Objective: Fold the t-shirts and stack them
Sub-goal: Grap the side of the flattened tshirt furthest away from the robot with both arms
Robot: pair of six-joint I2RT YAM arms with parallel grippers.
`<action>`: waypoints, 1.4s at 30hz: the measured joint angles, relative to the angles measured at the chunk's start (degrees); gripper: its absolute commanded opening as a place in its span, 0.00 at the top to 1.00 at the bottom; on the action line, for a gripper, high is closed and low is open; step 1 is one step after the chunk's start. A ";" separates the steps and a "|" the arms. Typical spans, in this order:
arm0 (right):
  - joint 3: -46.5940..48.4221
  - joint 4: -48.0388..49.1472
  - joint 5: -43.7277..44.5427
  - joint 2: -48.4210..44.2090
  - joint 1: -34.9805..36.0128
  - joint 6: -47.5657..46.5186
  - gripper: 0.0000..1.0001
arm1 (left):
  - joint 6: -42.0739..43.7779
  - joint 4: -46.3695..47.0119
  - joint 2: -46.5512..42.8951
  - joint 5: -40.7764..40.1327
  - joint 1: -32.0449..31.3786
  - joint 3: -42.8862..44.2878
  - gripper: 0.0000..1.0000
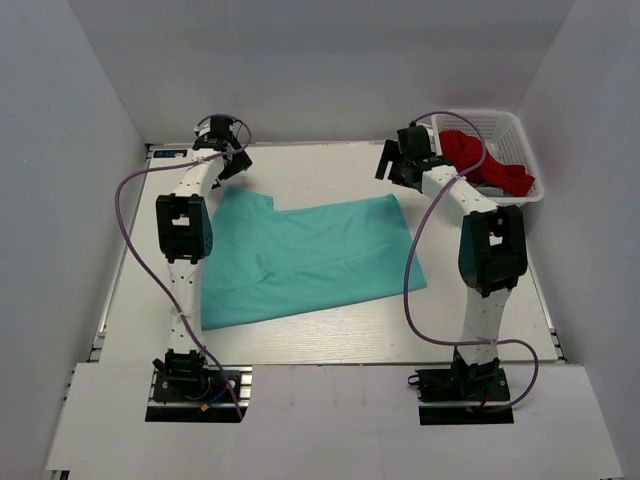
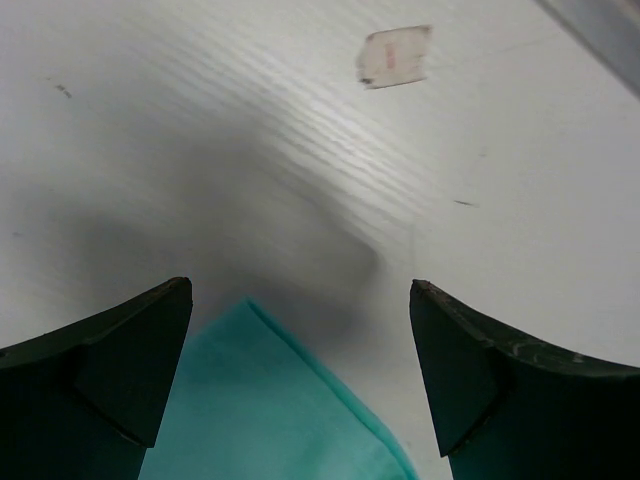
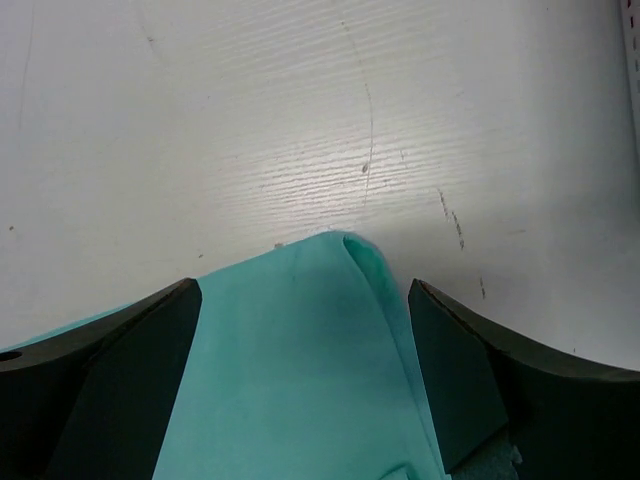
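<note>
A teal t-shirt point(image 1: 300, 260) lies folded in half lengthwise on the white table. My left gripper point(image 1: 232, 160) is open above its far left corner, which shows between the fingers in the left wrist view point(image 2: 270, 410). My right gripper point(image 1: 395, 165) is open above the far right corner of the shirt point(image 3: 300, 360). Neither gripper holds cloth. A red t-shirt point(image 1: 485, 160) lies crumpled in the white basket point(image 1: 530, 165) at the far right.
White walls stand on the left, back and right sides of the table point(image 1: 330, 345). A small piece of tape point(image 2: 395, 55) is stuck on the table beyond the left gripper. The arm cables hang beside each arm.
</note>
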 measured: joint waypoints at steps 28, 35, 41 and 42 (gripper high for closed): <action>13.11 -3.17 1.38 15.58 -3.96 -3.23 0.10 | 11.50 8.20 -7.67 -0.37 0.20 -20.02 0.79; 13.05 -2.71 1.01 16.68 -3.93 -4.20 0.15 | 12.22 8.37 -7.67 0.00 -1.09 -20.04 1.00; 12.66 -1.99 -1.99 18.64 -3.93 -4.26 0.27 | 12.41 8.52 -7.67 0.02 -1.11 -20.02 1.00; 12.11 -1.92 -2.75 18.71 -3.93 -4.22 0.29 | 12.48 8.52 -7.67 0.02 -1.11 -20.02 1.00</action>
